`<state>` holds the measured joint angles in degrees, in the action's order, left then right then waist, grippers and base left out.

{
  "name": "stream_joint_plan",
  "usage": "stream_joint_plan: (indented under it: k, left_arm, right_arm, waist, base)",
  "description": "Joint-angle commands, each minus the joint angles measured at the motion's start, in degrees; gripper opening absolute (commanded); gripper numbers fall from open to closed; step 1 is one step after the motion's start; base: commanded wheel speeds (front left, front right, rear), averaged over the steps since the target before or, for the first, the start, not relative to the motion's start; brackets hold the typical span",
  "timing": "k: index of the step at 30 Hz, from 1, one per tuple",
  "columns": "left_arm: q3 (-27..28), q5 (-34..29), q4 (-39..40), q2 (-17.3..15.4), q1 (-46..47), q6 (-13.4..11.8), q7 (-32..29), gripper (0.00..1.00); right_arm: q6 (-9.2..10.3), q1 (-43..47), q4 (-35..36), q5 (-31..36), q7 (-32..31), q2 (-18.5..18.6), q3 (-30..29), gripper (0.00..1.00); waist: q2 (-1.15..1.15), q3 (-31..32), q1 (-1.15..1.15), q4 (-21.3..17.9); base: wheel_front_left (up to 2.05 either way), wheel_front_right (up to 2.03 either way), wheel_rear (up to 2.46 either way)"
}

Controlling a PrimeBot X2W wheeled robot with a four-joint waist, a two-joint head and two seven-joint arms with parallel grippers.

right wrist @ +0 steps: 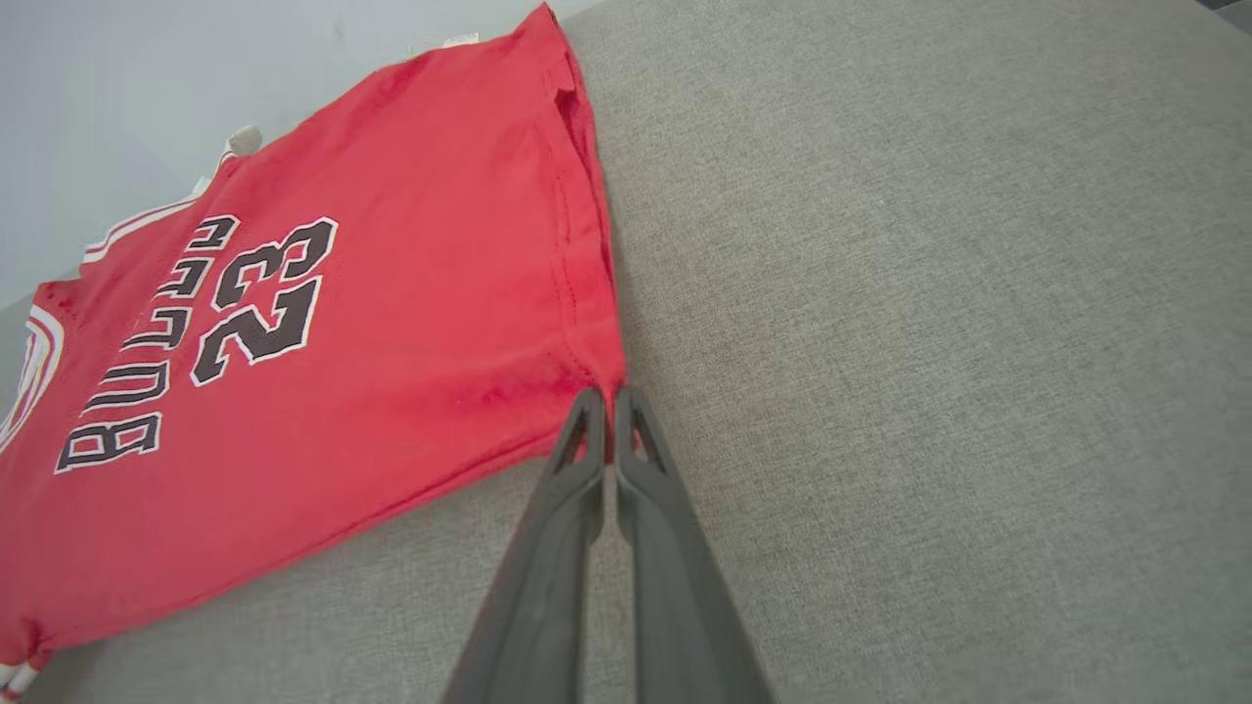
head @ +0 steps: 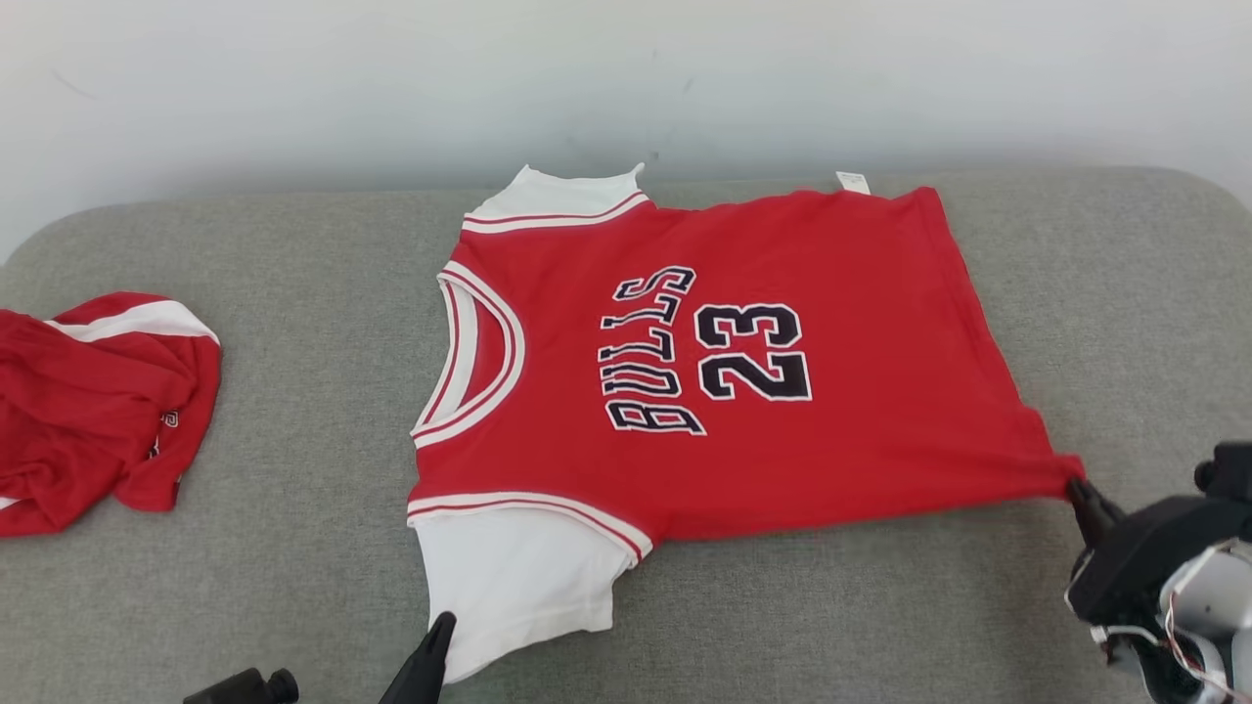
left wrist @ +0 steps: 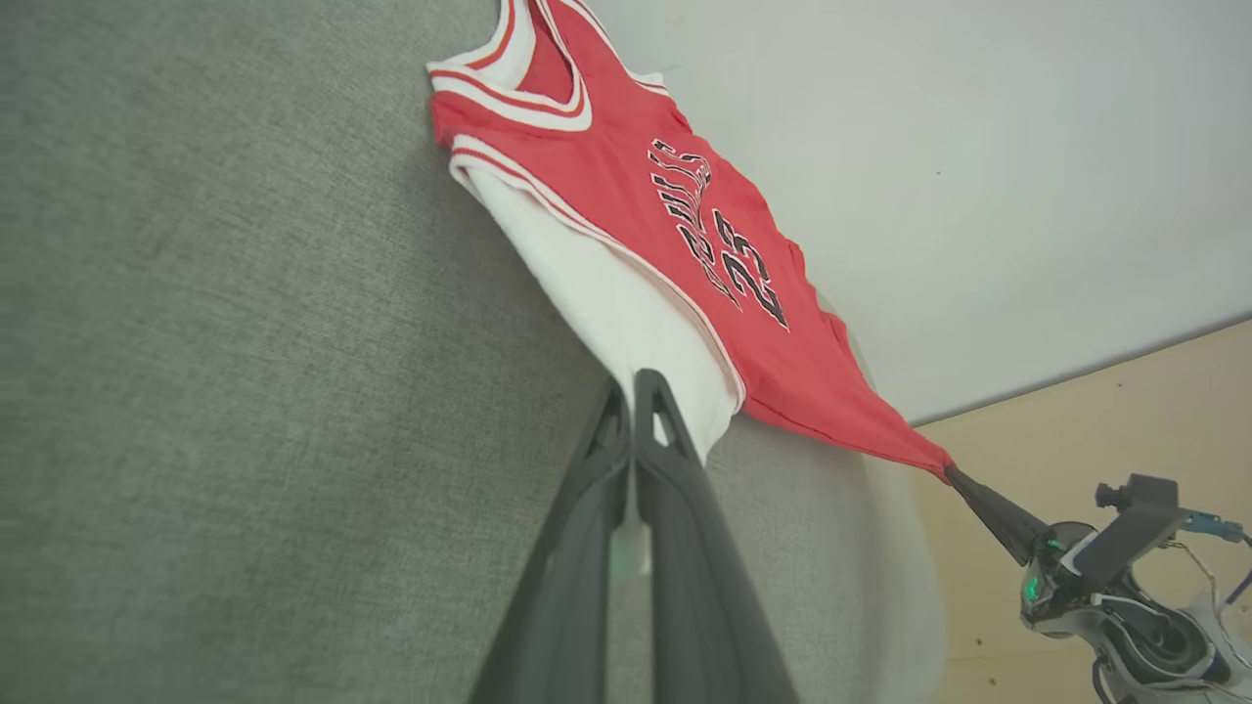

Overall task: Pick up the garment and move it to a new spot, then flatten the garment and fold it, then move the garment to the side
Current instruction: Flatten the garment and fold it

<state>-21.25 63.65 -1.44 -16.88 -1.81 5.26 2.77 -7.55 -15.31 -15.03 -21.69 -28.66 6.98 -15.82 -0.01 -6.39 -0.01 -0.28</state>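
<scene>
The left gripper (left wrist: 634,383) is clamped on the white sleeve (head: 509,577) of the jersey (head: 861,323), spread face-up on the grey cushion (head: 293,440); the right gripper (right wrist: 608,401) pinches its hem corner (right wrist: 587,372) taut. Flattening looks nearly done; folding likely needs fresh grips.

Both end effectors (left wrist: 631,383) (right wrist: 608,395) pinched closed

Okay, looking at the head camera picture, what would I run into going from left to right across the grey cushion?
First the crumpled red garment → left claw → Bulls jersey → right claw. Both claws are shut on the jersey's edges.
</scene>
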Motion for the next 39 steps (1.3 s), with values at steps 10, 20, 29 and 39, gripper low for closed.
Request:
stream_joint_plan:
  k: [10,20,29,39]
  left_arm:
    - [0.04,5.72,2.24,-3.33,-5.43,-3.05,-7.47,0.00]
    - [-0.56,7.20,6.01,-5.71,-9.18,-5.77,-11.48,0.00]
    - [0.29,4.77,6.99,-2.06,-3.51,-5.24,-6.73,0.00]
    - [0.46,0.87,-0.82,2.52,11.50,-4.56,-3.63,0.00]
  right_arm:
    - [0.13,9.49,8.21,6.94,-6.59,-1.18,-2.26,0.00]
    - [0.13,14.27,10.04,11.74,-8.72,-1.85,-2.53,0.00]
    - [0.13,12.41,12.21,8.60,-6.49,-2.98,-1.34,0.00]
    - [0.13,4.06,10.08,5.06,0.35,-2.45,1.20,0.00]
  waist:
    - [0.01,1.41,0.01,-0.18]
    - [0.01,2.20,0.01,-0.34]
    - [0.01,1.66,0.01,-0.32]
    - [0.01,-2.18,0.01,-1.02]
  base:
    - [0.00,0.00,0.00]
    - [0.00,0.00,0.00]
    - [0.00,0.00,0.00]
    - [0.00,0.00,0.00]
